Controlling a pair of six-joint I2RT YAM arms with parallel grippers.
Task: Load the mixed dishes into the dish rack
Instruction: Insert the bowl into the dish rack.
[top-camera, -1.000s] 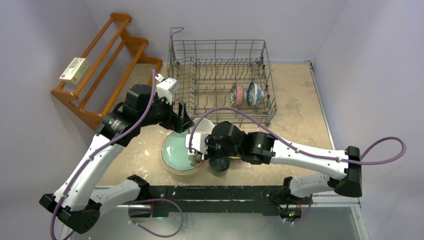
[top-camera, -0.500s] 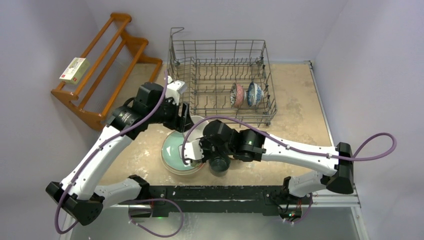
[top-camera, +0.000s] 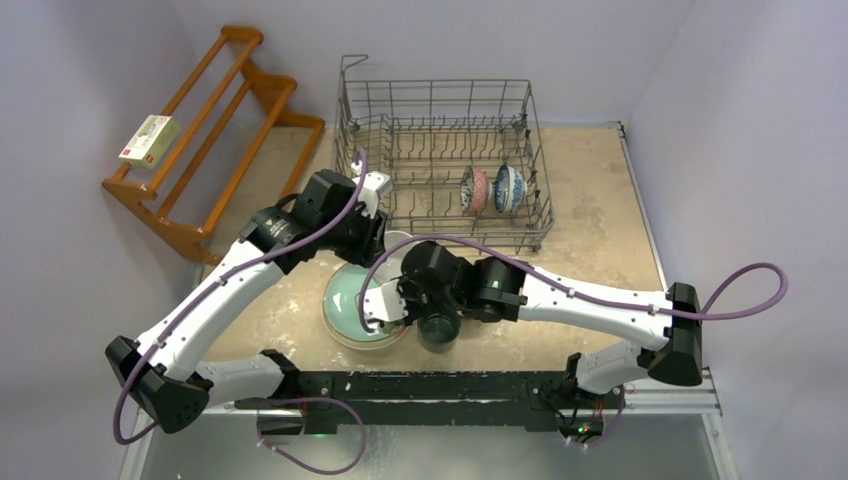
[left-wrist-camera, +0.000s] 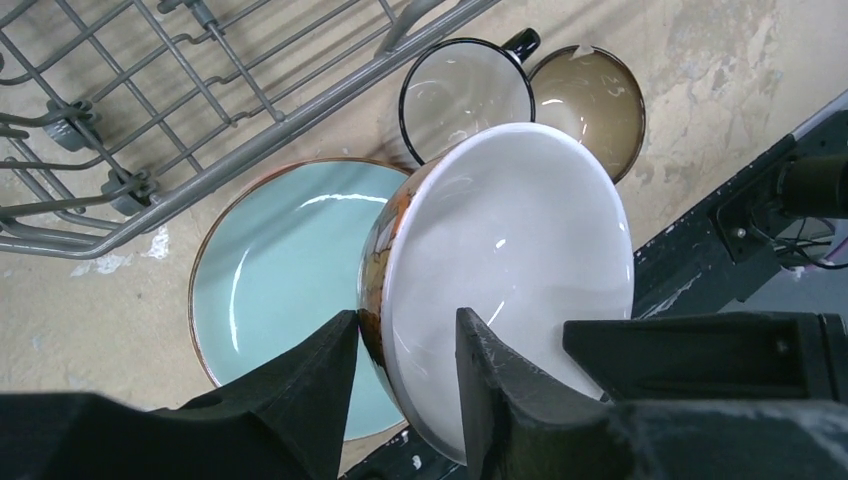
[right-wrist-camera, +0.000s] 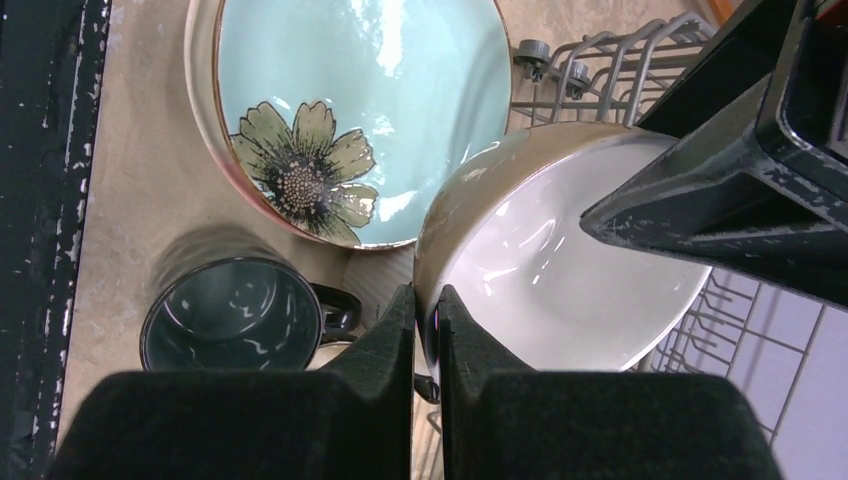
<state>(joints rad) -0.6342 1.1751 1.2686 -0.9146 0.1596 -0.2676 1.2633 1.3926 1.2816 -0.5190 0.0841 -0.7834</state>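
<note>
So the rack (top-camera: 436, 100) sits at the back, mint plate (top-camera: 345, 300) in front. The bowl (right-wrist-camera: 560, 270) is tilted over the plate's edge. The right gripper (right-wrist-camera: 425, 310) pinches its rim and the left gripper (left-wrist-camera: 400, 330) straddles it, can't tell if clamped. The mug (top-camera: 438, 328) is beside the plate.

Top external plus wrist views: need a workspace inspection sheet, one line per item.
Surface: beige tabletop, worn pale patches.
Job's things: dish rack holds a pink bowl and a blue bowl on edge; mint plate, dark mug and brown bowl sit on the table; white-lined bowl held tilted above the plate.
Clutter: small box on the wooden shelf.
Grippers: right gripper fingers pinch the bowl's rim; left gripper fingers apart astride that rim.
Cables: purple cables run along both arms; no snag seen.
Surroundings: plain walls; nothing else seen.
</note>
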